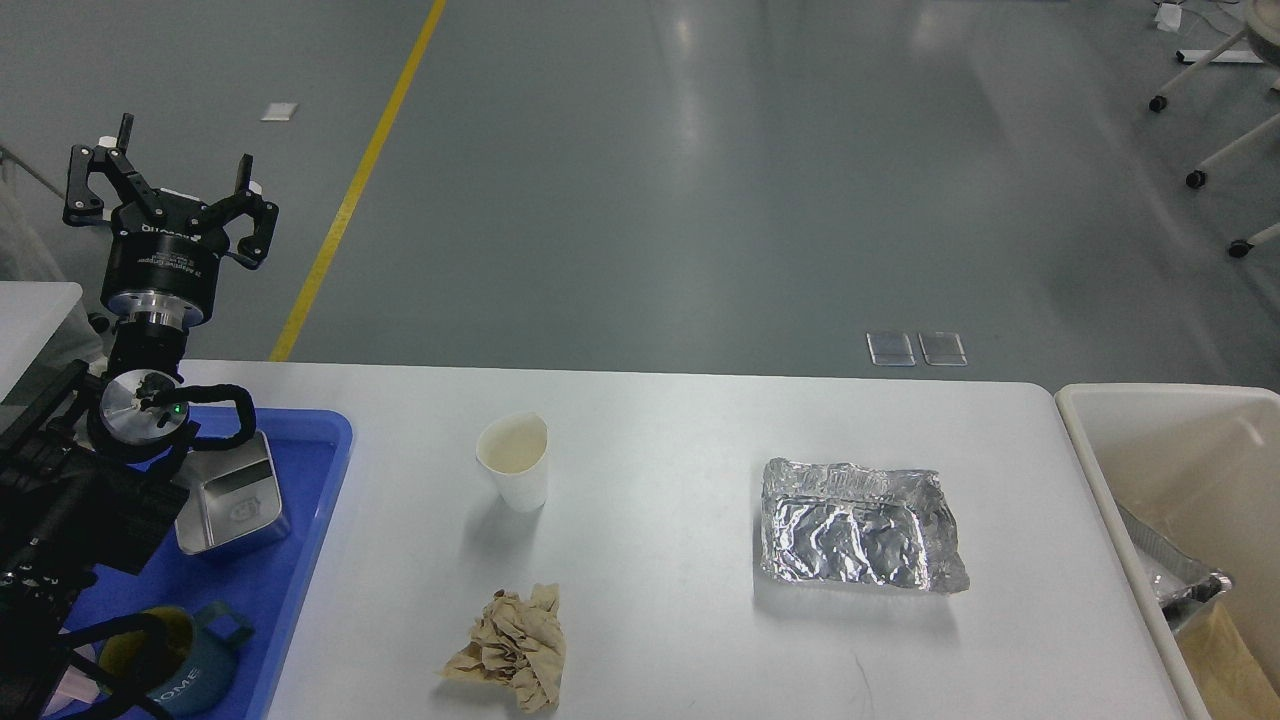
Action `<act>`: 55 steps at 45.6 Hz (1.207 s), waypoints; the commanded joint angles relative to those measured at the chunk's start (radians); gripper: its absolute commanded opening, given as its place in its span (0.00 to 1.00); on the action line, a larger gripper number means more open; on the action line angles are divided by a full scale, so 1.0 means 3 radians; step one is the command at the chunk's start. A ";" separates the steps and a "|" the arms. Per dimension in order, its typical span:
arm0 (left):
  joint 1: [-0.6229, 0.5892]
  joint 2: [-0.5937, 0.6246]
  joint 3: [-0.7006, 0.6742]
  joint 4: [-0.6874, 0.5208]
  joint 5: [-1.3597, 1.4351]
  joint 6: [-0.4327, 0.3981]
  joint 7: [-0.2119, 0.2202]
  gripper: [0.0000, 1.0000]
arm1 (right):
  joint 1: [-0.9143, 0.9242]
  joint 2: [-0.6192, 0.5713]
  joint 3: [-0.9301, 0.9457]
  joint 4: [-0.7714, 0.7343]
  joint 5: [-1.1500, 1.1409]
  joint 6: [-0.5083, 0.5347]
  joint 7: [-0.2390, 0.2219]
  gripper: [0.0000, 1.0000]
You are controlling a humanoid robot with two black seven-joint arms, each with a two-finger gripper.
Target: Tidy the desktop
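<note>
The white desktop (680,430) carries a white paper cup (513,461) left of centre, a crumpled brown paper ball (510,648) near the front edge, and a crumpled foil tray (858,527) to the right. My left gripper (172,170) is raised above the far left corner, fingers spread open with nothing between them. My right gripper is out of view.
A blue plastic tray (300,560) at the left holds a steel square container (232,495) and a dark blue mug (170,660). A cream-white bin (1120,470) stands off the right edge with foil and brown paper inside. Office chair legs stand on the floor far right.
</note>
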 commanded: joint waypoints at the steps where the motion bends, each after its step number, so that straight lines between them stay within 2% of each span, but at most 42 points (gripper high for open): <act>1: -0.0002 0.0000 0.0018 0.0000 0.0000 0.0005 0.0000 0.97 | 0.0122 -0.0249 -0.0001 0.0029 -0.0064 0.0037 0.0070 1.00; 12: -0.0008 0.0010 0.0044 0.0000 0.0000 0.0036 -0.0005 0.97 | 0.0086 -0.0321 -0.0001 0.0029 -0.0141 0.0038 0.0086 1.00; 18: 0.0003 0.0005 0.0044 0.0000 0.0000 0.0036 0.0000 0.97 | -0.0042 -0.0152 -0.0001 0.0003 -0.0197 0.0032 0.0081 1.00; 29: 0.0018 -0.0005 0.0049 0.0000 0.0000 0.0031 -0.0005 0.97 | -0.0282 0.0824 -0.0021 -0.0227 -0.0866 -0.0054 -0.0021 1.00; 39: 0.0023 -0.0025 0.0054 0.0000 0.0005 0.0036 0.0000 0.97 | -0.0415 0.1662 -0.0052 -0.0646 -0.1347 -0.0152 -0.0022 1.00; 46: 0.0028 -0.0010 0.0054 0.0000 0.0005 0.0036 0.0000 0.97 | -0.0415 0.2087 -0.0179 -0.0891 -0.1536 -0.0147 -0.0022 1.00; 55: 0.0033 0.0000 0.0054 0.0000 0.0005 0.0041 0.0000 0.97 | -0.0395 0.2813 -0.0262 -0.1546 -0.1879 -0.0152 -0.0016 1.00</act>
